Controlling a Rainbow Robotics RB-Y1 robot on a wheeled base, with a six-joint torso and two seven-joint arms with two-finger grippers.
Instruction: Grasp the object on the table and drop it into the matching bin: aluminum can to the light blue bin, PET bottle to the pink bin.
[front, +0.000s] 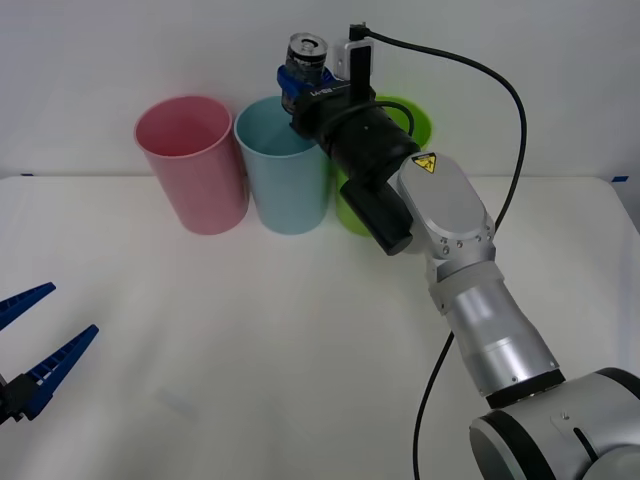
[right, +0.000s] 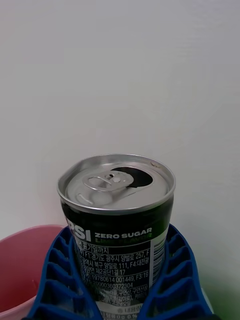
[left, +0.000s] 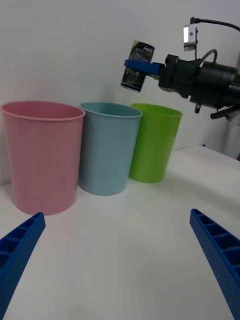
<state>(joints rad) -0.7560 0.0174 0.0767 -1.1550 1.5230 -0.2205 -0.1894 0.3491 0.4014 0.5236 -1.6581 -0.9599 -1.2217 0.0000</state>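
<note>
My right gripper (front: 297, 82) is shut on the aluminum can (front: 304, 56), a small dark-labelled can with a shiny pull-tab top (right: 116, 182). It holds the can upright in the air, above the far right part of the light blue bin's (front: 285, 168) rim. In the left wrist view the can (left: 136, 66) hangs above the gap between the light blue bin (left: 107, 147) and the green one. The pink bin (front: 192, 162) stands left of the light blue bin. My left gripper (front: 30, 345) is held open well above the table's (front: 250, 350) near left.
A lime green bin (front: 402, 125) stands right of the light blue one, partly behind my right arm. The three bins form a row at the back of the white table. A black cable arcs from the right wrist camera.
</note>
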